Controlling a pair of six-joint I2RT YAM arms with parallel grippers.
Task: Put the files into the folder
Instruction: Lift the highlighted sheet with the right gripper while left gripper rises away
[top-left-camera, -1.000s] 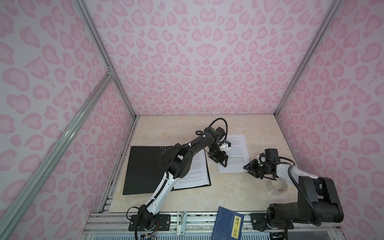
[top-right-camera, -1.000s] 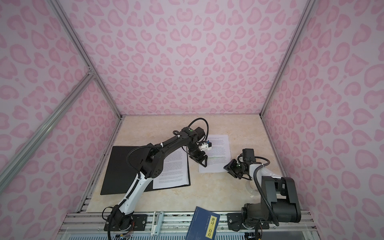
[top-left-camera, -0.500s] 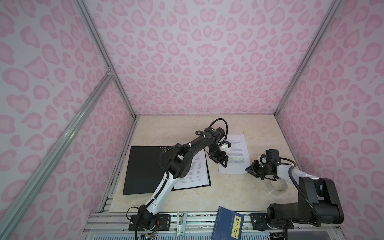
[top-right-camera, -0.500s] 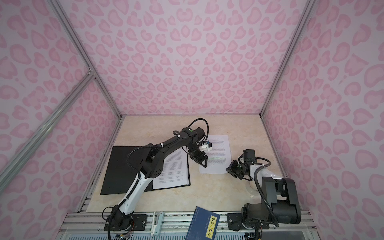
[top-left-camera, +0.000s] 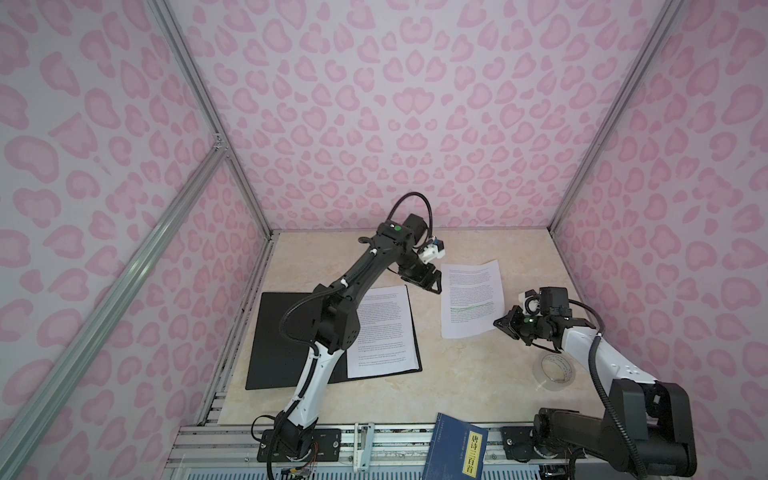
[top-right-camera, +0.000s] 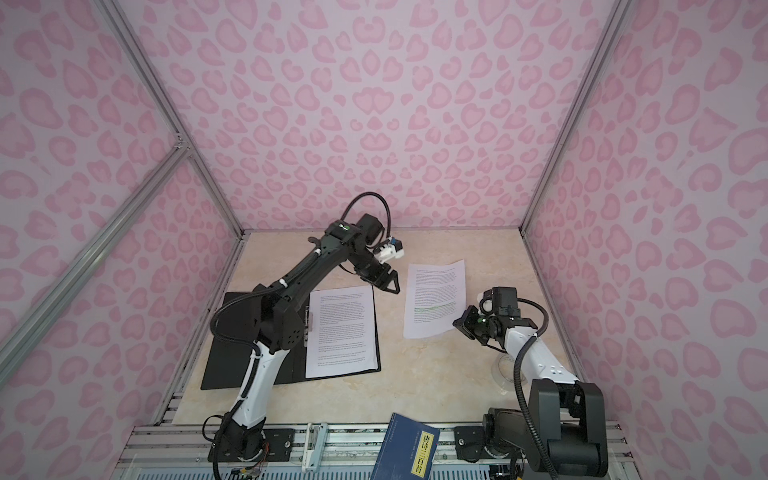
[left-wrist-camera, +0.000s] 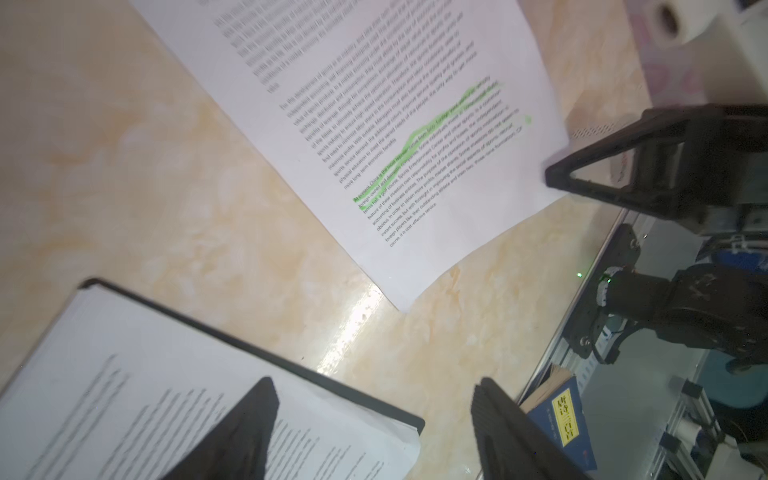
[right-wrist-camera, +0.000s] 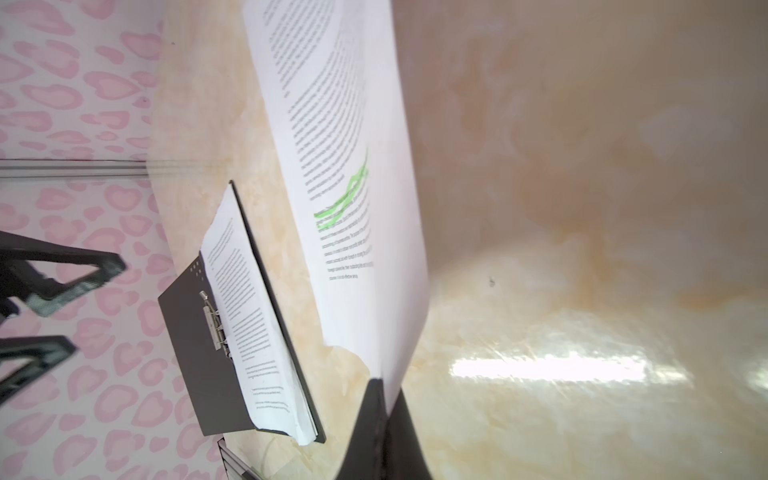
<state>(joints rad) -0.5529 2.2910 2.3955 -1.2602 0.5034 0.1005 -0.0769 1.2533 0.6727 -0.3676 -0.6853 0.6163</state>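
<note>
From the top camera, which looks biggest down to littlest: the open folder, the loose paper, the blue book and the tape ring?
1. open folder, clearly largest.
2. loose sheet and blue book: unsure, since the book sits nearer the camera and is cut off by the picture's edge.
3. tape roll, smallest.

The folder (top-left-camera: 282, 340) (top-right-camera: 232, 345) lies open and flat at the left of the table (top-left-camera: 332, 257), black inside facing up, with a metal clip (right-wrist-camera: 214, 322) along its spine. A stack of white printed sheets (top-left-camera: 382, 332) (top-right-camera: 343, 332) rests squarely on its right half, edges slightly uneven at the near corner. A loose sheet (top-left-camera: 471, 303) (top-right-camera: 434, 299) with green-highlighted lines lies apart to the right, slightly skewed, its near right corner raised off the surface and the paper bowed.
</note>
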